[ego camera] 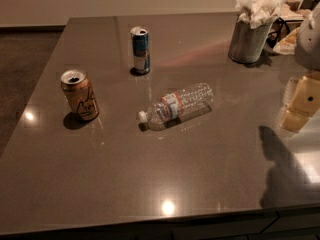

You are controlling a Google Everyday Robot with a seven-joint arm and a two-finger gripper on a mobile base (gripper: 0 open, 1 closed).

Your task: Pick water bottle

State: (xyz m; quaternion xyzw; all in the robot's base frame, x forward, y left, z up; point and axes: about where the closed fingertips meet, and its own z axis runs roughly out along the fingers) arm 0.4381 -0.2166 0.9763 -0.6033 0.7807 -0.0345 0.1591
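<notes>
- Camera view: the water bottle lies on its side near the middle of the table. Its white cap points toward the orange-gold can, and the blue-silver can stands behind; both are apart from it.
- The gripper hangs at the right edge, well apart from the bottle; whether it is spread or closed I cannot tell.
- The reach probably goes best coming down over the ribbed body, jaws across its width, since a round bottle will likely roll if nudged.

The gripper hangs at the far right, seemingly pointing down beneath its arm.
</notes>
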